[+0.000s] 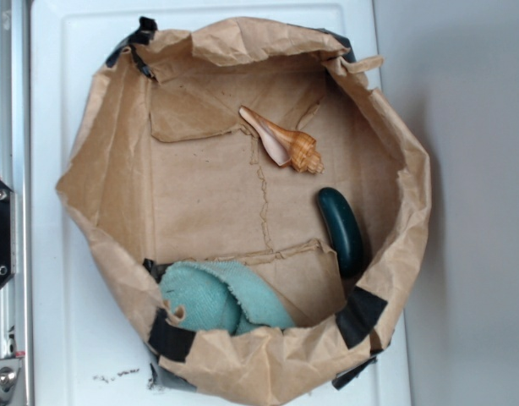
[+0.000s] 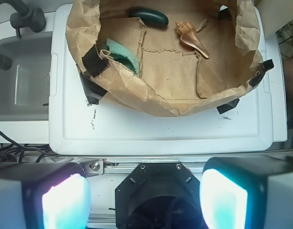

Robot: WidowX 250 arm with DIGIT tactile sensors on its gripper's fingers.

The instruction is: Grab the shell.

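A: Exterior view: shell [image 1: 285, 141] lying on the brown paper floor of the paper-lined bin [image 1: 107, 161], toward the far side, pointed tail aimed up-left, knobbly whorl down-right, pale opening facing up.

B: Anything touching it?

A: Nothing. Dark green oblong object [image 1: 341, 230] just below and to the right, apart from the shell, resting against the paper wall. Teal cloth [image 1: 213, 298] bunched in the lower corner, well apart. Black tape [image 1: 359, 316] patching the paper rim at several corners.

B: And from the wrist view?

A: Same bin [image 2: 151, 102] seen from the other side, sitting on a white lid [image 2: 156, 131]. Shell [image 2: 191, 38] near the top, whorl toward the green object [image 2: 148, 17], tail pointing down-right. Cloth [image 2: 122, 52] tucked behind the near-left paper wall, partly hidden.

B: Gripper?

A: Gripper [image 2: 145, 200] spread wide, holding nothing. Two glowing teal fingers [image 2: 65, 202] at the bottom corners, far apart, black mount between them. Positioned outside the bin, back from its near rim and well apart from the shell. Grey sink [image 2: 22, 78] off to the left.
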